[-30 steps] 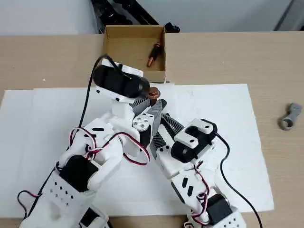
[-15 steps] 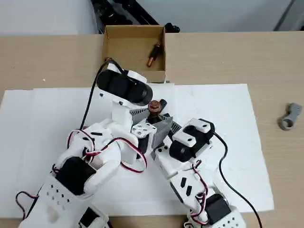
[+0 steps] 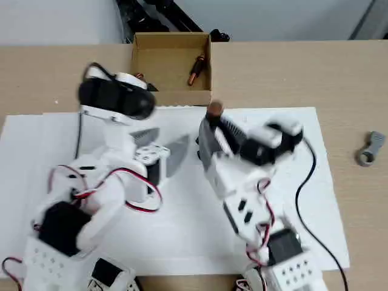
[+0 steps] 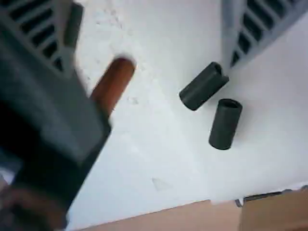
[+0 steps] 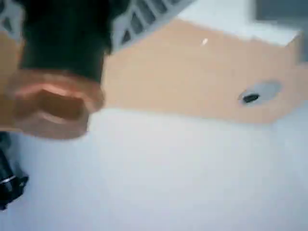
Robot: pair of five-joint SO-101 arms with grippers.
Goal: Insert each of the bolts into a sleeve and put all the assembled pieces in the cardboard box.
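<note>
High view: the right gripper (image 3: 210, 124) pinches a black sleeve (image 5: 62, 38) with a bolt (image 3: 214, 110) in it, just outside the box (image 3: 176, 97), bolt head toward the box. The left gripper (image 3: 163, 145), fingers spread, is farther from the box.

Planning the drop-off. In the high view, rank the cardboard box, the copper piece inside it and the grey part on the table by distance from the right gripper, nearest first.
From the right gripper, holding a sleeved bolt:
1. cardboard box, just ahead of it.
2. copper piece, inside, against the box's right wall.
3. grey part, far to the right.
</note>
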